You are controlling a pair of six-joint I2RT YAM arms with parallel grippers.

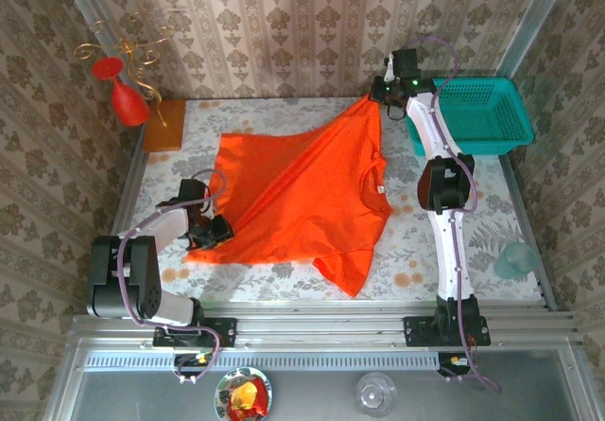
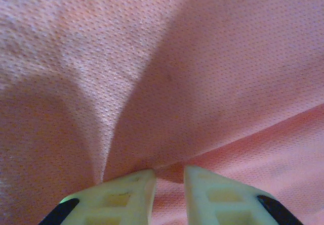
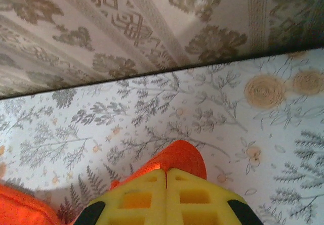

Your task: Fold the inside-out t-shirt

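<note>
**Left gripper** [image 1: 202, 228]: low at the near-left of the table [image 1: 444, 251], on the near-left corner of the shirt [image 1: 302, 194]. In the wrist view its fingertips [image 2: 130, 188] stand close together, with a narrow gap between them. Cloth runs into that gap and creases fan away from it. Judged not clamped on the shirt.

**Shirt:** spread across the middle of the table, with one sleeve pointing to the near edge. Taut folds run diagonally from the near-left corner to the far-right one. The far-right corner is drawn up to a point and appears raised off the table.

**Right gripper** [image 1: 383, 94]: at the far edge, just beside the basket [image 1: 482, 109]. In the wrist view the jaws are together, and a nub of orange cloth pokes out past the tips [image 3: 166, 172]. It is clamped on the shirt.

**Step in hand (judgement):** the garment is being drawn up by its far-right corner, either to flatten it or to start the first fold. No fold is complete.

**Next move calls for:**
- the right grip held
- the far corner carried over or laid down with even tension, so the cloth does not slip or bunch
- clearance from the basket
</note>
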